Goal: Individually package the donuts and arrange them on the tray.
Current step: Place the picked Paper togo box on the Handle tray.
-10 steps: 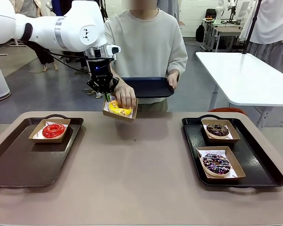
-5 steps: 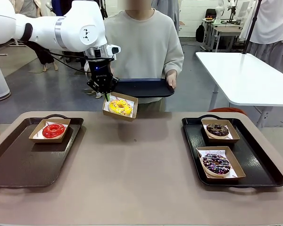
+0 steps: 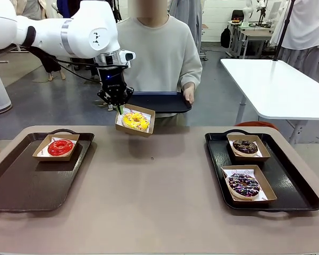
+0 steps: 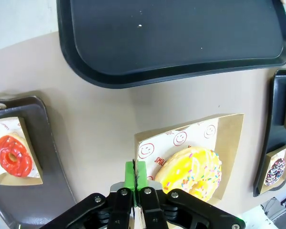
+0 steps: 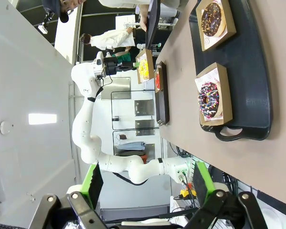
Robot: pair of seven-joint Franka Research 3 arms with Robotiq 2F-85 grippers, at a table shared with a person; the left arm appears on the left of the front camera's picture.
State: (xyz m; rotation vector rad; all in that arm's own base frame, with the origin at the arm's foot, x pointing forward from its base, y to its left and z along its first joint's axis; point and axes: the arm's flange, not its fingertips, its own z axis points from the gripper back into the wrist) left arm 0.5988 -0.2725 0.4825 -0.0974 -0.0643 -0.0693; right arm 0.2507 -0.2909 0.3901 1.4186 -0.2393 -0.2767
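The yellow donut [image 3: 135,120] with its coloured sprinkles sits in a brown cardboard box [image 3: 144,113] lined with smiley-printed paper, and that box hangs in the air above the far edge of the table [image 3: 159,186], tilted slightly, between the two trays that rest on it. A second ago the person's hand lay on this donut inside the box; the hand has since pulled back, so the box is now carried by the robot alone. I judge the boxing of this donut finished, with the placing on a tray left to do. The left gripper [image 4: 135,177] is closed on the left side of the box, green pads pinching the wall and paper lining together, as the left wrist view shows. The red donut [image 3: 60,147] lies boxed on the left tray [image 3: 21,183], while the chocolate donut [image 3: 245,146] and the drizzled donut [image 3: 243,185] lie boxed on the right tray [image 3: 292,183]. The person stands at the far side holding a third, bare dark tray [image 3: 162,100] just behind the lifted box. The right gripper [image 5: 145,183] is away from the work, its jaws wide apart and holding nothing.
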